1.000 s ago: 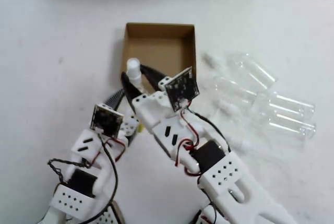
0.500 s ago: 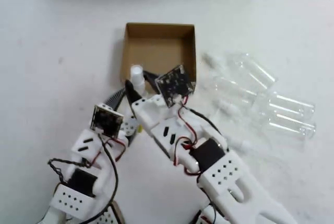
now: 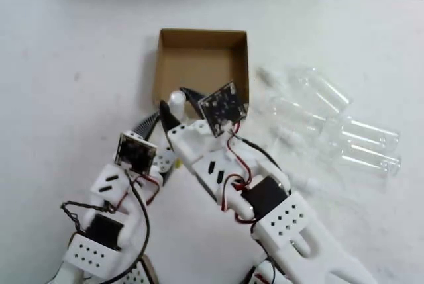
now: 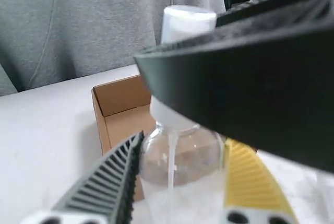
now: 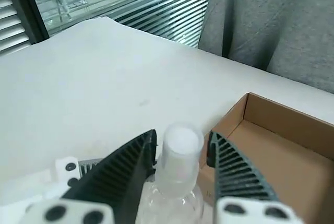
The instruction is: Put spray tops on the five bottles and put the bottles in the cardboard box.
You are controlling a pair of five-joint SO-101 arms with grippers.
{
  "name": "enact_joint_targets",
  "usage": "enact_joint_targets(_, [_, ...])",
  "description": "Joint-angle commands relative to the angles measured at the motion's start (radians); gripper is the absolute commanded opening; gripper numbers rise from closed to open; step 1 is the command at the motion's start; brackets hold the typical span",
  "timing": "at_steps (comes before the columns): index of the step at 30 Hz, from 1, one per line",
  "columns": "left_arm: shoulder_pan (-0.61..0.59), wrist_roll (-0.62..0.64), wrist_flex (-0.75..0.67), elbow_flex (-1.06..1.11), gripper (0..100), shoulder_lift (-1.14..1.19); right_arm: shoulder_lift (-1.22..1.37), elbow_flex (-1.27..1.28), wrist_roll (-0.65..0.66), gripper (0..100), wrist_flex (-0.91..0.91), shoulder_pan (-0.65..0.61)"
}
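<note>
A clear bottle (image 4: 180, 161) with a white spray top (image 4: 188, 20) stands upright just in front of the cardboard box (image 3: 202, 36). My left gripper (image 4: 180, 182) is shut on the bottle's body, with a grey finger on one side and a yellow finger on the other. My right gripper (image 5: 180, 156) is open around the spray top (image 5: 180, 143), one black finger on each side of it. In the high view the spray top (image 3: 176, 99) peeks out between the right gripper's fingers, and the right arm covers the bottle below it.
Several clear bottles (image 3: 331, 125) without tops lie on the table to the right of the box. The box (image 5: 292, 125) is open, with bare cardboard inside. A grey cloth hangs behind the far table edge.
My right gripper's fingers have drawn in around the spray top and its wrist has turned. The top has shifted slightly toward the arms. The left arm has kept still.
</note>
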Motion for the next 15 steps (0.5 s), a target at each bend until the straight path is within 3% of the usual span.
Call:
enact_joint_targets(1, [0.010,-0.008,-0.006,-0.009,7,-0.021,-0.012,-0.037,0.005,26.5,0.005,-0.007])
enact_joint_targets(8, [0.010,-0.008,-0.006,-0.008,7,-0.021,-0.015,-0.035,-0.052,42.3,0.005,-0.007])
enact_joint_targets(15, [0.010,-0.008,-0.006,-0.008,7,-0.021,-0.120,-0.035,-0.114,44.6,0.058,0.033])
